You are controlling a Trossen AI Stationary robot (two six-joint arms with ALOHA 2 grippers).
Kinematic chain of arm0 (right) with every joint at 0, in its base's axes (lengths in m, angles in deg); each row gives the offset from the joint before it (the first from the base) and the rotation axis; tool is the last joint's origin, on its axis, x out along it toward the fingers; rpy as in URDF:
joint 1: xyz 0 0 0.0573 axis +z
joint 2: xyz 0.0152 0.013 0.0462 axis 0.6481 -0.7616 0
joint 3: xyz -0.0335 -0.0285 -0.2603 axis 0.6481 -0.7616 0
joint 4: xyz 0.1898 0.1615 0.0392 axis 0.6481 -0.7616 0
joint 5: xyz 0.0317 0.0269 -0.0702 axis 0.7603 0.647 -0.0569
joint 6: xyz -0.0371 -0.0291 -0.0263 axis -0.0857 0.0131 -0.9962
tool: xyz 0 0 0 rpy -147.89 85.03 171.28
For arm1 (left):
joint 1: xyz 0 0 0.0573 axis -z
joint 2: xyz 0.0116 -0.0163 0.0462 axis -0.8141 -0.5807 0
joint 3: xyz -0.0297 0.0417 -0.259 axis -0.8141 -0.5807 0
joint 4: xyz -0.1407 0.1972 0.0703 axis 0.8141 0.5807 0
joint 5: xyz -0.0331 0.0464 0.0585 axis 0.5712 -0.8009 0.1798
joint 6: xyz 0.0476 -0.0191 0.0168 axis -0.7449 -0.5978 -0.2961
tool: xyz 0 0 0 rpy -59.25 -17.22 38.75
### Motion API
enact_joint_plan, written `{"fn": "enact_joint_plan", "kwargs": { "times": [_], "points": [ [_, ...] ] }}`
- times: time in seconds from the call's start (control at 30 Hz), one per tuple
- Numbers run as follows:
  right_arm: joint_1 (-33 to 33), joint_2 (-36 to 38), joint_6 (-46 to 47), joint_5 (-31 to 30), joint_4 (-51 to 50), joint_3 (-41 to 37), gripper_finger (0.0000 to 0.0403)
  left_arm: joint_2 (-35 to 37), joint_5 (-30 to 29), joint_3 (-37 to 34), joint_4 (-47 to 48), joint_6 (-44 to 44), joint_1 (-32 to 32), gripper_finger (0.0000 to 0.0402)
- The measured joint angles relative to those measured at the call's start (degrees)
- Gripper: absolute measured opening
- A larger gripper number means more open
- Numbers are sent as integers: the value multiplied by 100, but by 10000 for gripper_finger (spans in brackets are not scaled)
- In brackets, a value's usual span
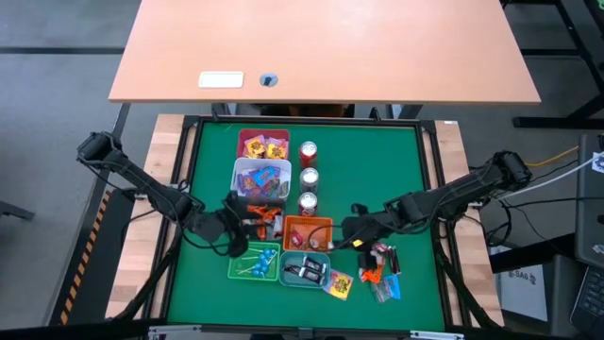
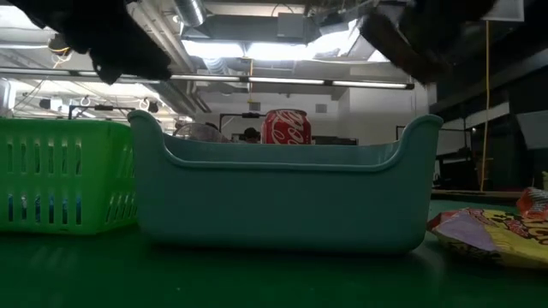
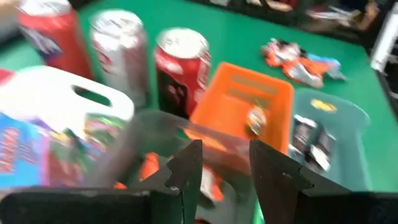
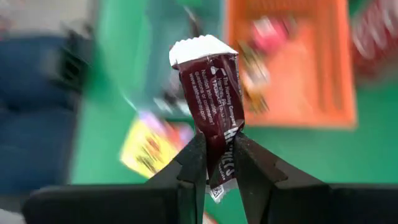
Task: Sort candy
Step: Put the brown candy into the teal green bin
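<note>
A dark-wrapped candy (image 4: pixel 213 121) stands pinched upright in the right gripper (image 4: pixel 219 163), held above the table near the orange bin (image 1: pixel 307 232) and teal bin (image 1: pixel 306 270). The left gripper (image 3: pixel 225 167), beside the white bin (image 1: pixel 260 178), hangs parted and holds nothing.

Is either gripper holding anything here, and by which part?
The right gripper pinches a dark-wrapped candy by its lower end. The left gripper holds nothing.
</note>
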Motion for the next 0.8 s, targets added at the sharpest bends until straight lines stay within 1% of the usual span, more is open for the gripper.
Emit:
{"fn": "enact_joint_plan", "kwargs": {
  "times": [0.07, 0.13, 0.27, 0.47, 0.53, 0.63, 0.8],
  "points": [
    [0, -67, 28, 135, 528, 0, 73, 0, -212, 0, -123, -169, -56, 121],
    [0, -190, 50, 195, 975, 0, 73, 0, -290, 0, -216, -389, -143, 121],
    [0, -502, 62, 388, 1747, 0, 73, 0, -311, 0, -417, -682, -298, 121],
    [0, -1084, 174, 946, 2683, 0, 73, 0, -309, 0, -452, -892, -362, 121],
    [0, -1221, 368, 1096, 2876, 0, 73, 0, -308, 0, -451, -896, -358, 121],
    [0, -1362, 523, 1301, 2852, 0, 73, 0, -304, 0, -449, -899, -358, 121],
    [-2, -1445, 518, 1346, 2837, 0, 75, 0, -302, 0, -447, -899, -358, 121]
  ]
}}
